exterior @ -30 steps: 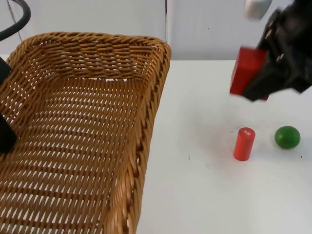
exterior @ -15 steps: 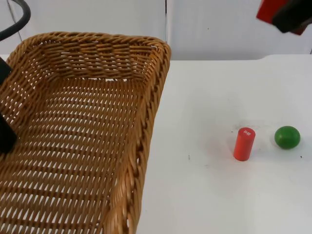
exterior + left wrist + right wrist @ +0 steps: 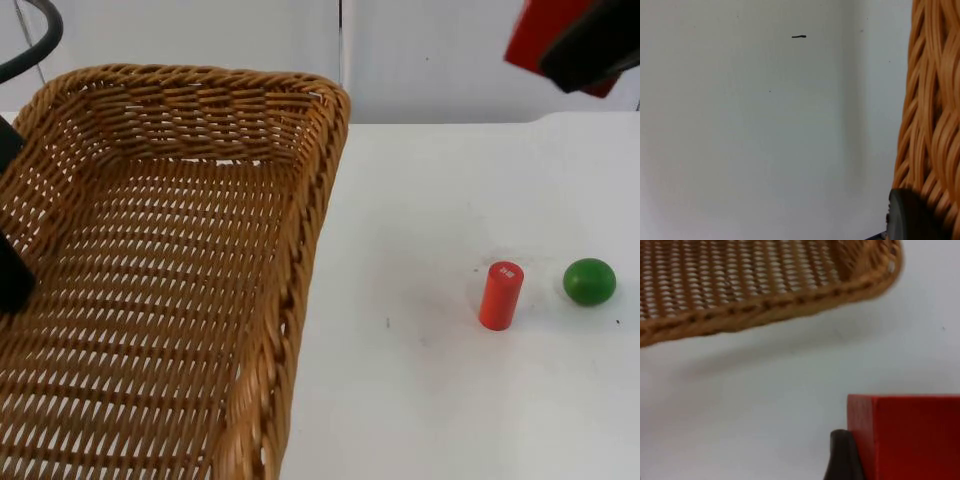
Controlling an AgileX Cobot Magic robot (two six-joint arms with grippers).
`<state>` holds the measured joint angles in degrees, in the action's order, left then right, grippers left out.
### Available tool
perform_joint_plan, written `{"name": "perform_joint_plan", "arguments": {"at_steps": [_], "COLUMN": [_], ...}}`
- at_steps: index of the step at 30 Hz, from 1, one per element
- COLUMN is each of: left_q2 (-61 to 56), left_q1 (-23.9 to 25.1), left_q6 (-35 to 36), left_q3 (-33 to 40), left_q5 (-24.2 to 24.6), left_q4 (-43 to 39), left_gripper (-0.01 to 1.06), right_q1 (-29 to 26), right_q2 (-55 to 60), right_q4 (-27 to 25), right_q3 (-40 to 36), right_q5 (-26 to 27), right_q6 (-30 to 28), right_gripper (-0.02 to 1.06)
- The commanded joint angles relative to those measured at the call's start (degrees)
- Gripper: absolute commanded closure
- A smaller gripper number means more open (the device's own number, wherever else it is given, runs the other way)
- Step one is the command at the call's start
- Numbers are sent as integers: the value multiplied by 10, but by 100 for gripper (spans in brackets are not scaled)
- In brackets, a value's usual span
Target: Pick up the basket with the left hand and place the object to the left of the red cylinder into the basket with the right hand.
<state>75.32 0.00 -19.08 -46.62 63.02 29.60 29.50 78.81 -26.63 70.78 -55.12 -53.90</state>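
We see the right gripper [image 3: 585,45] high above the white surface [image 3: 450,380], in front of the grey partition wall [image 3: 440,60]. Its jaws are closed on a red block [image 3: 545,30]. In the right wrist view the red block [image 3: 905,437] sits against a black fingertip [image 3: 842,455], and the surface lies well below it.

The wicker basket [image 3: 170,270] is held up by the left gripper [image 3: 12,280], which we see as a dark shape at the basket's left rim. In the left wrist view a black fingertip [image 3: 910,215] presses on the woven wall of the basket [image 3: 932,115], so the jaws are gripping this wall. The basket is tilted, with its open side turned to the top camera. From the right wrist view we see the basket [image 3: 765,285] well apart from the right jaws and lower than them, and its shadow falls on the surface under it.

The red cylinder [image 3: 501,295] stands upright on the surface, below the right jaws and well apart from them. A green ball [image 3: 589,281] lies just beside the cylinder, on the side away from the basket, not touching it.
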Motion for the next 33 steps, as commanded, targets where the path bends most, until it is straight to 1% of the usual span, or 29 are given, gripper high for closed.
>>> {"name": "perform_joint_plan", "arguments": {"at_steps": [1, 4, 5, 9, 10, 11, 13, 14, 15, 16, 20, 21, 24, 27, 30, 33], "left_q2": [-5, -5, -5, -5, -5, -5, -5, -5, -5, -5, -5, -5, -5, -5, -5, -5], "left_q1": [0, 0, 0, 0, 0, 0, 0, 0, 0, 0, 0, 0, 0, 0, 0, 0], "left_q6": [3, 1, 1, 1, 1, -1, -1, -1, -1, -1, -1, -1, -1, -1, -1, -1], "left_q3": [2, 2, 2, 2, 2, 2, 2, 2, 2, 2, 2, 2, 2, 2, 2, 2], "left_q5": [-3, -3, -3, -3, -3, -3, -3, -3, -3, -3, -3, -3, -3, -3, -3, -7], "left_q4": [17, 17, 17, 17, 17, 17, 17, 17, 17, 17, 17, 17, 17, 17, 17, 19], "left_gripper": [105, 105, 105, 105, 105, 105, 105, 105, 105, 105, 105, 105, 105, 105, 105, 105], "right_q1": [25, 48, 59, 94, 94, 107, 126, 130, 144, 144, 182, 182, 208, 225, 238, 239], "right_q2": [0, 5, 9, 40, 40, 61, 89, 97, 122, 122, 188, 188, 232, 256, 288, 298], "right_q4": [-4, -2, 9, 62, 62, 78, 85, 85, 85, 85, 85, 85, 85, 86, 86, 86], "right_q3": [1, 4, 9, 52, 52, 78, 114, 124, 156, 156, 229, 229, 263, 274, 275, 275], "right_q5": [23, 41, 45, 40, 40, 35, 31, 29, 19, 19, 1, 1, 1, 6, 24, 32], "right_q6": [6, 17, 28, 109, 109, 138, 161, 164, 171, 171, 173, 173, 173, 173, 171, 171], "right_gripper": [105, 105, 105, 105, 105, 105, 105, 105, 105, 105, 105, 105, 105, 105, 105, 105]}}
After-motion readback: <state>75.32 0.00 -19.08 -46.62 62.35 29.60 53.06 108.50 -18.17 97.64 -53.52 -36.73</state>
